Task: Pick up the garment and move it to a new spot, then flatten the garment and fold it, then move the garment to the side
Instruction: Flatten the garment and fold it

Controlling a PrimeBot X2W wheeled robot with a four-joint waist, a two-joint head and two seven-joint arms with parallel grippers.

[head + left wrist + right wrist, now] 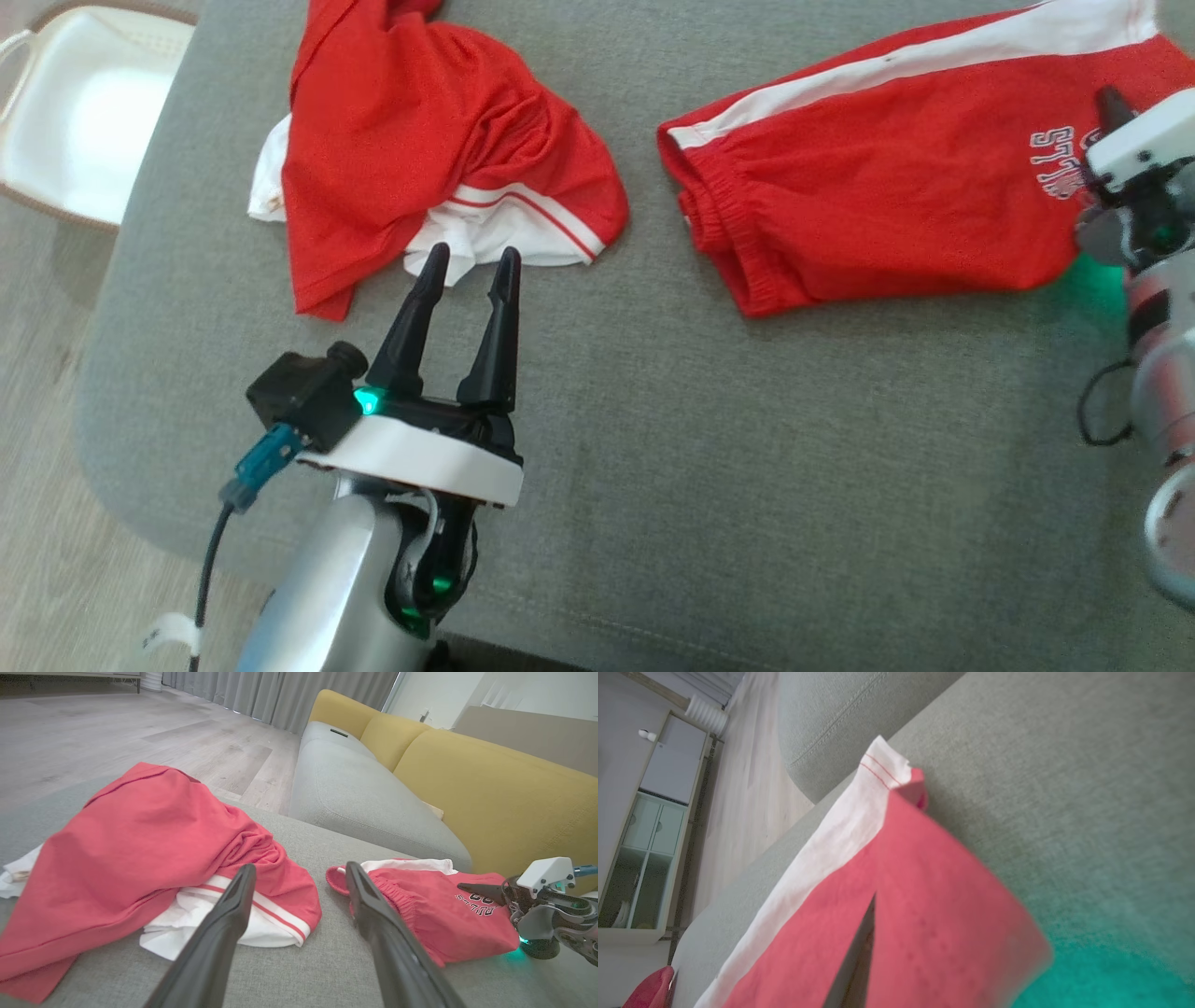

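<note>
Red shorts (pixel 887 187) with a white side stripe and white lettering lie flat on the right of the grey cushion (pixel 700 467). My right gripper (pixel 1111 107) is shut on their right edge by the lettering. In the right wrist view the red cloth (pixel 934 896) wraps over a dark finger (pixel 864 952) and lifts off the cushion. The left wrist view shows the shorts (pixel 420 910) with the right gripper (pixel 467 887) on them. My left gripper (pixel 473 257) is open, its tips just short of a crumpled red and white garment (pixel 411 140), with nothing between the fingers (pixel 233 914).
A white basket (pixel 84 103) stands on the wooden floor beyond the cushion's left edge. A grey and yellow sofa (pixel 490 788) sits behind the cushion. Bare grey fabric spreads across the near half of the cushion.
</note>
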